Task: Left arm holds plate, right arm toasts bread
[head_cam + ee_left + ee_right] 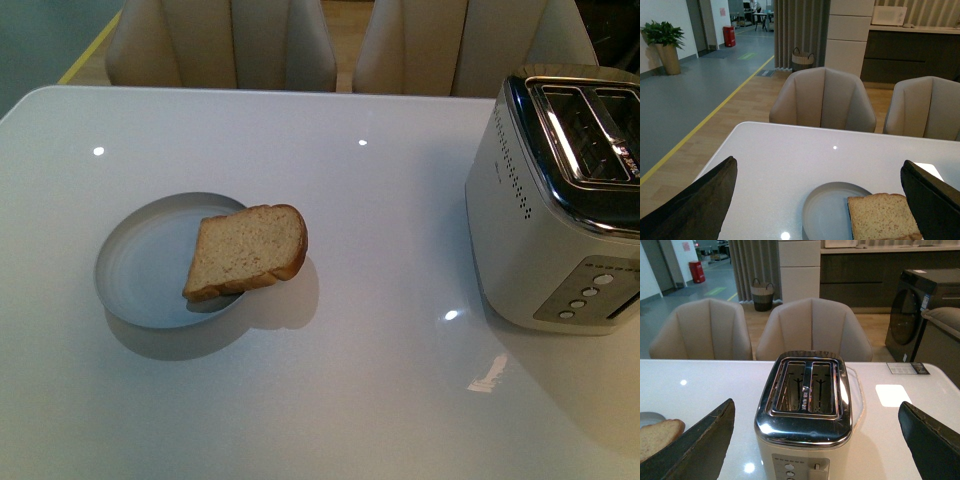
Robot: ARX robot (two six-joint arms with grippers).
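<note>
On the table's (350, 400) left half, the bread (247, 250) is lying across the plate's (140, 260) right rim, its long axis running near-left to far-right and its rounded top pointing far-right. The front view is cropping the toaster (545, 200), while the right wrist view is showing both slots (807, 387). Both the left gripper (817, 164) and the right gripper (816, 405) are gaping wide, gripping nothing.

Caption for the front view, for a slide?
Bread slice lies partly on the plate, overhanging its rim; toaster to its right on the white table.
</note>
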